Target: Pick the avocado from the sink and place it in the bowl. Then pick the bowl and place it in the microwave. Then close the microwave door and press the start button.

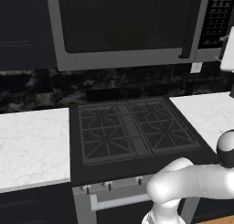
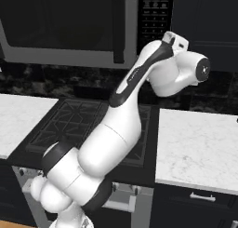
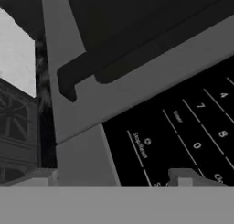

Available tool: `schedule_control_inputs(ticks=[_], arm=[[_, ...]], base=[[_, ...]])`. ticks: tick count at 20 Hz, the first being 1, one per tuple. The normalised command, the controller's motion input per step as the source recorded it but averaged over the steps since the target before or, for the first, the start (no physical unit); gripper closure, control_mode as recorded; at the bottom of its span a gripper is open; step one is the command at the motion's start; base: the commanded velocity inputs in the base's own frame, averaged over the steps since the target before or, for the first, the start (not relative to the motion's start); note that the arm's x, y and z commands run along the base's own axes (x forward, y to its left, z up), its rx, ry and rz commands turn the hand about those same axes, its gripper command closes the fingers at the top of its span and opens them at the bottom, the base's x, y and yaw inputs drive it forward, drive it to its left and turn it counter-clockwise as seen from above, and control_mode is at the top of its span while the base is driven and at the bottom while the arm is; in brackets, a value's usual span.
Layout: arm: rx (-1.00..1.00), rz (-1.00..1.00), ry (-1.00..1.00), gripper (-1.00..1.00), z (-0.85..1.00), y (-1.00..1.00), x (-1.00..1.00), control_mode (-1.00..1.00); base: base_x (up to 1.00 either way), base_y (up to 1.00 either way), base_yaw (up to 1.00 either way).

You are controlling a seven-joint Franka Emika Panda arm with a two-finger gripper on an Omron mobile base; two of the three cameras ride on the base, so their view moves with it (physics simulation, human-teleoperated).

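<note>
The microwave (image 1: 123,59) hangs above the stove with its door (image 1: 123,17) shut flat and a dark window. Its vertical bar handle (image 1: 196,22) sits beside the black button panel (image 2: 155,13). My arm is raised, with the hand up at the panel's lower part. In the hand view my gripper (image 3: 112,179) is open, fingertips (image 3: 187,177) spread wide and nothing between them, very close to the button panel (image 3: 183,127). The stop/reset key (image 3: 141,145) lies just ahead of the tips. The avocado and sink are out of view.
A black gas cooktop (image 1: 132,129) lies below the microwave, with the oven's bar handle (image 1: 119,201) at its front. White marble counters flank it on the left (image 1: 32,145) and right (image 2: 200,148). A dark stone backsplash carries a small outlet (image 1: 196,67).
</note>
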Motion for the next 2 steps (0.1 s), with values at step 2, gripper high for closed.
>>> schedule_control_inputs(ticks=[2], arm=[[0.0, 0.12, 0.0, -1.0, -0.08, 0.96, -0.71, -1.0]], base=[[0.0, 0.0, 0.0]])
